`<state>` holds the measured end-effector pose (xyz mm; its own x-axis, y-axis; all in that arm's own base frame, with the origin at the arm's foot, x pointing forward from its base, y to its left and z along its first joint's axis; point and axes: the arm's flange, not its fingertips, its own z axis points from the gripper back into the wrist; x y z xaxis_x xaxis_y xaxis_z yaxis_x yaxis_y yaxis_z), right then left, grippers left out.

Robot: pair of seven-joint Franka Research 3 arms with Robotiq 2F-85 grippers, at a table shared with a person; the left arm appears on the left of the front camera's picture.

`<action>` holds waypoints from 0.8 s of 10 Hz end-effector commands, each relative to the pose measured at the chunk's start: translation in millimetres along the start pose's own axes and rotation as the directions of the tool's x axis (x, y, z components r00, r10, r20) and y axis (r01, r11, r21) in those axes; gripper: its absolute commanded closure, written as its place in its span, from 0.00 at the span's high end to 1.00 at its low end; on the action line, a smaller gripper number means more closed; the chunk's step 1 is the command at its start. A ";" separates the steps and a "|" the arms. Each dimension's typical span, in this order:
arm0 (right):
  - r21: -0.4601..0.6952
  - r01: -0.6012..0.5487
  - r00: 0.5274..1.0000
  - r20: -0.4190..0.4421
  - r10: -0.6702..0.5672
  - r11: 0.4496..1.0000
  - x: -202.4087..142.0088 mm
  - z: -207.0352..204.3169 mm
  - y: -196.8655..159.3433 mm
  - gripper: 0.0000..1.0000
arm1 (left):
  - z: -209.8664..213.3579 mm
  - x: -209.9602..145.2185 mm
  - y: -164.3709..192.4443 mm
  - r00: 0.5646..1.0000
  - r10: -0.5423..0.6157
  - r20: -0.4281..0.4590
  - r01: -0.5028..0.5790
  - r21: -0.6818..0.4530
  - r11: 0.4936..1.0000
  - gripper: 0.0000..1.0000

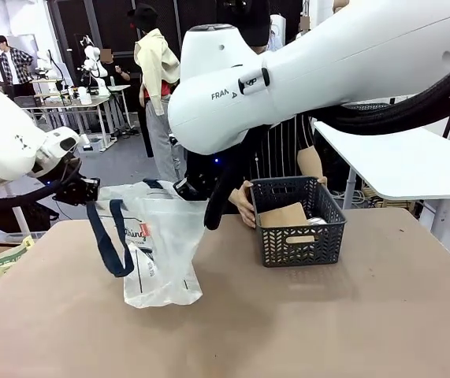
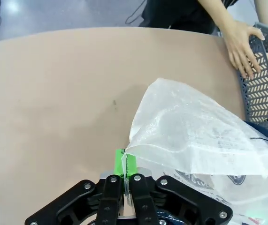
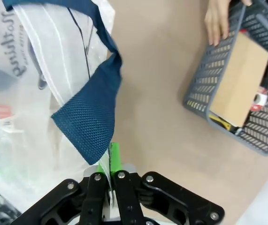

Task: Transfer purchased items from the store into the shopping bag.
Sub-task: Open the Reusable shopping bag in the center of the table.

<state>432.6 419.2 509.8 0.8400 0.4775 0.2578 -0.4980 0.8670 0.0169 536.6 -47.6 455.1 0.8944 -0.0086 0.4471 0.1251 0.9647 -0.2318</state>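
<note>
The shopping bag [image 1: 160, 260] stands on the table's left half, and both grippers hold its mouth apart. My left gripper [image 1: 85, 190] is shut on the bag's left rim, seen close in the left wrist view as green pads [image 2: 119, 161] pinching the whitish plastic [image 2: 204, 136]. My right gripper [image 1: 189, 187] is shut on the opposite rim [image 3: 106, 161], just below a navy strap handle [image 3: 94, 112]. The store, a dark grey lattice basket [image 1: 276, 240], sits right of the bag. It holds a brown box [image 3: 239, 79], a red-and-white item [image 3: 260, 97] and a yellow edge [image 3: 218, 123].
A person's hand [image 1: 244, 206] rests on the basket's left rim [image 2: 241, 44] [image 3: 217, 21]. A white table edge [image 1: 398, 161] juts in at the right. Bare tabletop [image 1: 288, 323] lies in front of the bag and basket.
</note>
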 end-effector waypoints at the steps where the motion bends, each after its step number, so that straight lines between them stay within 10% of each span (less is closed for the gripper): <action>1: 0.026 0.007 1.000 -0.024 -0.006 1.000 1.1 -1.9 6.8 0.00 | 2.6 0.0 -5.7 0.999 -0.030 0.037 0.031 -0.041 0.999 0.00; 8: -0.070 0.071 0.997 -0.026 -0.073 0.995 -1.4 -16.6 56.7 0.00 | 6.8 50.0 -42.4 0.972 -0.229 0.046 0.229 0.003 0.973 0.00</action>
<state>403.8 463.4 495.1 0.8650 0.4406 0.2400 -0.4544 0.8908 0.0022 564.9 -90.9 492.2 0.8275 -0.1897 0.5285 0.3026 0.9435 -0.1351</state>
